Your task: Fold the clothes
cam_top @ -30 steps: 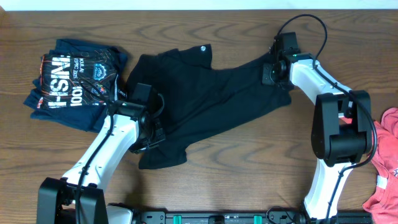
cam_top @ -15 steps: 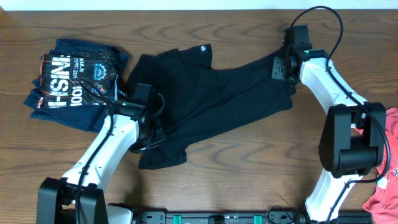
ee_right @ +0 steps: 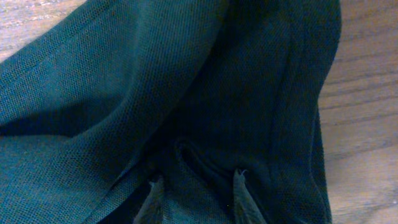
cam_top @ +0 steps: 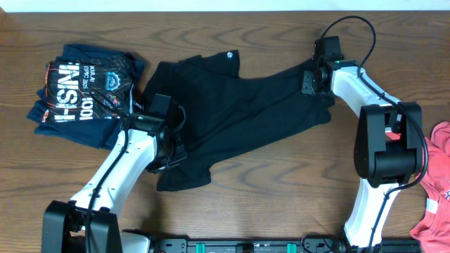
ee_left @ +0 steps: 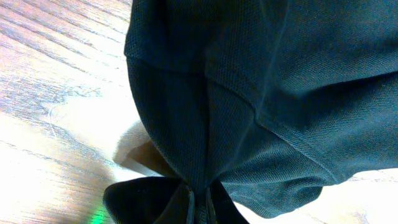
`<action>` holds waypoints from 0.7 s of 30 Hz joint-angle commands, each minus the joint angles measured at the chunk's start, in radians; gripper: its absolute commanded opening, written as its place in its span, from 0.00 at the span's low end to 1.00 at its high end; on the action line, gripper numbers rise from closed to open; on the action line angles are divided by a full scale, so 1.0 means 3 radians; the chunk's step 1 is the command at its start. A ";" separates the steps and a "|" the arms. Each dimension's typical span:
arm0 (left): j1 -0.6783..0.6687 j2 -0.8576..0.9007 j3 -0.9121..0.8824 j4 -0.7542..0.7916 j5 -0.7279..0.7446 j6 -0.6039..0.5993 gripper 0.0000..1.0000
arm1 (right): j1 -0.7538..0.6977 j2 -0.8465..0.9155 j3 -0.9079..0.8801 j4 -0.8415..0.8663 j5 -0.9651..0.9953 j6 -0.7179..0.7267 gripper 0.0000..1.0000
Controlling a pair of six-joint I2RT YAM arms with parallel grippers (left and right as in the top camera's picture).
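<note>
Navy printed shirt (cam_top: 81,95) sits folded at 10 o'clock on the counter (cam_top: 281,190); black shirt (cam_top: 232,105) lies rumpled and unfolded across centre, and the red garment (cam_top: 439,183) waits at the 4 o'clock edge. Only the left end held: left fingers (ee_left: 188,204) pinched tight on its 8 o'clock hem, right fingers (ee_right: 244,200) partly open, closing around a fold at its 2 o'clock corner. Roughly one of three done by my read, with no fold made on the black one yet.

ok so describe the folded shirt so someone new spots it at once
On the wooden table, look to the left end in the overhead view, beside the black shirt spread across the middle. The folded navy shirt lies there; its large white and orange lettering, which the black shirt lacks, sets it apart.
</note>
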 commanded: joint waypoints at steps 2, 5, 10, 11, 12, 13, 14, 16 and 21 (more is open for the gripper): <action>-0.0005 -0.0001 -0.0017 -0.0008 -0.0055 0.0045 0.06 | 0.0010 0.0039 0.0017 0.0000 -0.0006 0.0006 0.34; -0.0005 -0.0001 -0.0018 -0.0005 -0.0055 0.0045 0.06 | 0.0010 0.0037 0.0017 0.0011 -0.0081 0.0005 0.35; -0.0005 -0.0001 -0.0017 0.0003 -0.0055 0.0045 0.06 | 0.0010 0.0037 0.0017 0.0135 -0.0362 0.0004 0.33; -0.0005 0.0000 -0.0017 0.0003 -0.0055 0.0045 0.06 | 0.0010 0.0037 0.0017 0.0153 -0.0384 0.0005 0.31; -0.0005 -0.0001 -0.0017 0.0001 -0.0055 0.0045 0.06 | 0.0010 0.0037 0.0017 0.0163 -0.0381 0.0006 0.27; -0.0005 -0.0001 -0.0017 0.0003 -0.0055 0.0045 0.06 | 0.0010 0.0037 0.0018 0.0163 -0.0380 0.0006 0.23; -0.0005 -0.0001 -0.0017 0.0003 -0.0056 0.0045 0.06 | 0.0010 0.0037 0.0017 0.0160 -0.0380 0.0006 0.20; -0.0005 -0.0001 -0.0017 0.0009 -0.0056 0.0045 0.06 | 0.0010 0.0037 0.0018 0.0150 -0.0379 0.0006 0.19; -0.0005 -0.0001 -0.0017 0.0015 -0.0056 0.0046 0.06 | 0.0004 0.0037 0.0018 0.0120 -0.0379 0.0008 0.01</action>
